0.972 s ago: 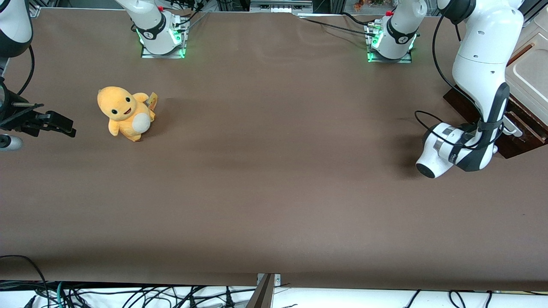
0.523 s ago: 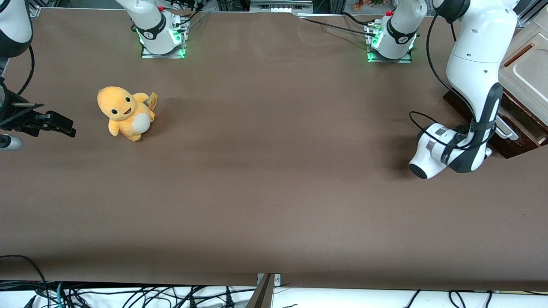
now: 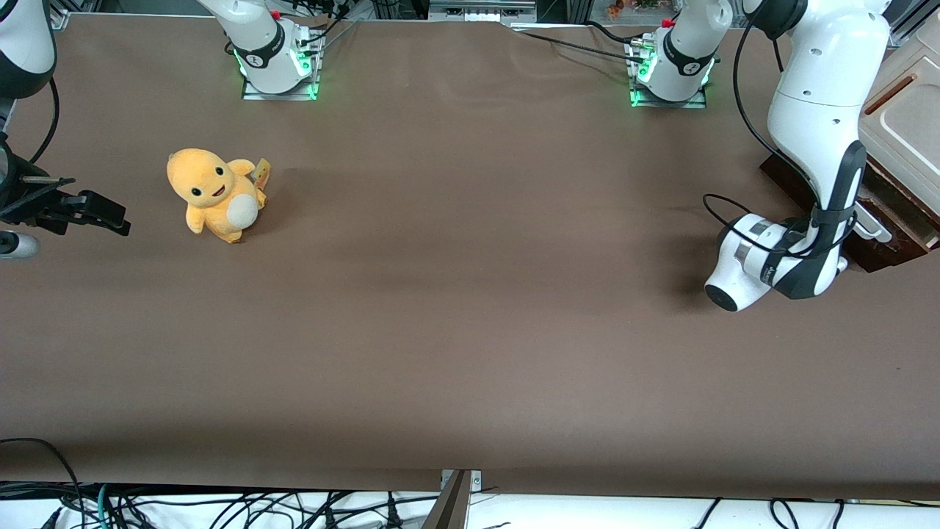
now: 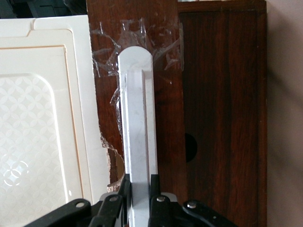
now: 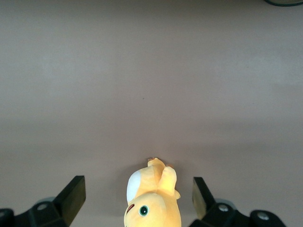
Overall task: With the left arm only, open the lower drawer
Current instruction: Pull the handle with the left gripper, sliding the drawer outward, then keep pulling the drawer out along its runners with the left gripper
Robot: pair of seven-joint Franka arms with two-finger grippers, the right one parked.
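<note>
Clamping the white bar handle [image 4: 138, 123] of the dark-brown wooden lower drawer [image 4: 215, 94], the black fingers [image 4: 159, 201] grip it; drawer barely open; pulling remains.

We take this for a robotics lab. Two white arms are bolted to metal base plates [image 3: 279, 90] lit green at the table's [image 3: 470, 330] edge farthest from the front camera. The table wears one plain brown sheet. Loose black cables [image 3: 220, 507] tangle below its near edge, and metal framing [image 3: 481, 9] stands above the bases.
</note>
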